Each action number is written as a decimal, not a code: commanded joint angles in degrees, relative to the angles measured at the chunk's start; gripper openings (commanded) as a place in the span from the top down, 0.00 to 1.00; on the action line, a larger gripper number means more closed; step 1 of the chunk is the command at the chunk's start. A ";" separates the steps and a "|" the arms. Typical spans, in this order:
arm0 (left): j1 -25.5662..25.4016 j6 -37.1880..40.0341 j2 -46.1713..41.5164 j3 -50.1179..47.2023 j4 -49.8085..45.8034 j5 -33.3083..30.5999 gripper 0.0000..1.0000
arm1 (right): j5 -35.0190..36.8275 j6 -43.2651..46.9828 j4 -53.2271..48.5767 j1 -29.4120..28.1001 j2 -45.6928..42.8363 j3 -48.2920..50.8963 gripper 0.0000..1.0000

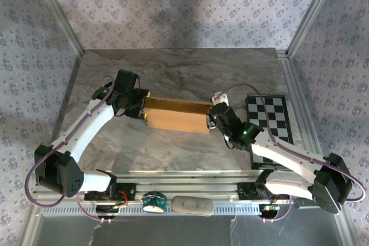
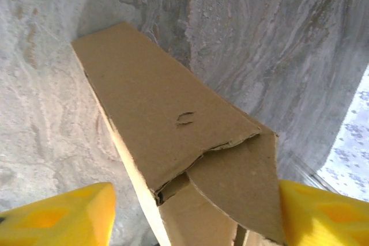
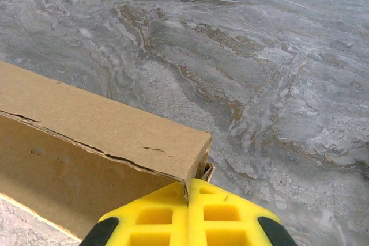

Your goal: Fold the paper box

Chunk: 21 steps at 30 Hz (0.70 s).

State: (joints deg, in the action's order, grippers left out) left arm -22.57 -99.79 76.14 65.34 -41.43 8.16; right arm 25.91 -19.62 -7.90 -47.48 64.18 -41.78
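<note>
The paper box (image 1: 176, 116) is a long, shallow tan cardboard box lying across the middle of the marble table. My left gripper (image 1: 142, 105) is at its left end. In the left wrist view the box end (image 2: 173, 113) with its loose flap (image 2: 242, 182) sits between the yellow fingers (image 2: 63, 217), which stand wide apart; the left gripper (image 2: 193, 214) is open. My right gripper (image 1: 213, 118) is at the box's right end. In the right wrist view its yellow pads (image 3: 167, 217) are pressed together on the corner edge of the box wall (image 3: 104, 122); the right gripper (image 3: 188, 191) is shut on it.
A black-and-white checkered board (image 1: 270, 118) lies flat to the right of the box, under the right arm. An aluminium rail (image 1: 184, 178) runs along the near edge, with a teal object (image 1: 154, 201) and a grey oval pad (image 1: 192, 205) in front. Patterned walls enclose the table.
</note>
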 commanded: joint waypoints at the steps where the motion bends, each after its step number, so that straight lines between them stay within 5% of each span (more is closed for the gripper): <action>1: -0.52 -0.81 -1.23 -2.91 1.22 -0.47 0.37 | -1.74 0.91 -6.11 0.21 1.25 0.28 1.00; 14: -1.70 -1.46 -3.72 -7.90 1.91 -2.09 0.56 | -3.35 0.37 -7.67 0.52 1.03 -0.66 1.00; 21: -2.19 -1.55 -4.20 -8.83 1.62 -2.70 0.59 | -5.63 -1.48 -12.45 0.78 -1.59 -3.28 0.71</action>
State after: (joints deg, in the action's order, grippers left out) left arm -24.08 -100.66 71.42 58.59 -34.83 5.76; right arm 23.70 -20.34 -12.84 -46.57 63.59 -43.66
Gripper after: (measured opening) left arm 0.418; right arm 0.274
